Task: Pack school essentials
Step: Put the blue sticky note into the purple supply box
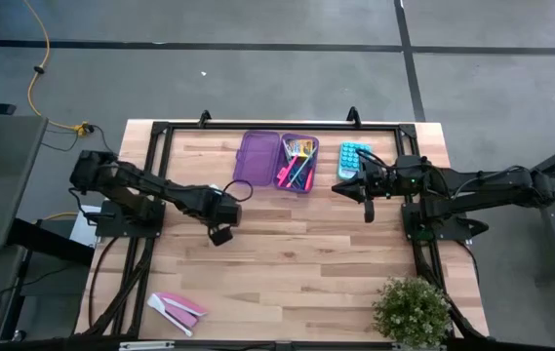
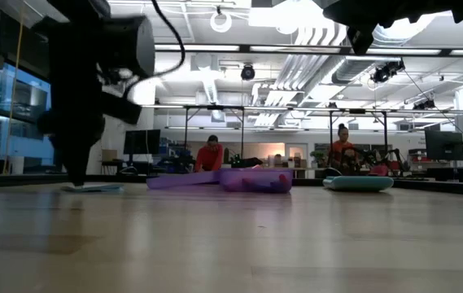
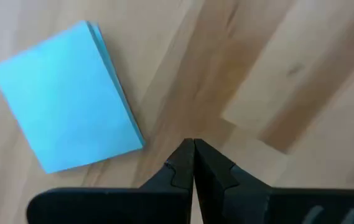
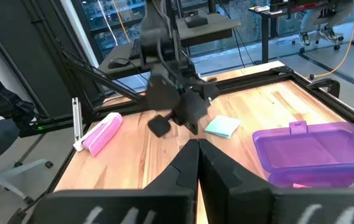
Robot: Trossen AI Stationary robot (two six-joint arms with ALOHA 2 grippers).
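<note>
A light-blue square notepad (image 3: 65, 106) lies flat on the wood and also shows in the right wrist view (image 4: 222, 126). My left gripper (image 3: 193, 148) is shut, pointing down just beside the notepad, near the table's middle (image 1: 220, 232). The open purple pencil case (image 1: 277, 161) sits near the far edge, and its tray (image 1: 298, 164) holds pink markers, pencils and other stationery. My right gripper (image 4: 197, 144) is shut and raised over the table (image 1: 339, 187), right of the case and pointing toward the table's left.
A light-blue calculator (image 1: 353, 159) lies right of the case, near my right gripper. A pink-and-white stapler lies at the near left. A potted plant (image 1: 412, 312) stands at the near right corner. People sit in the room beyond (image 2: 209, 155).
</note>
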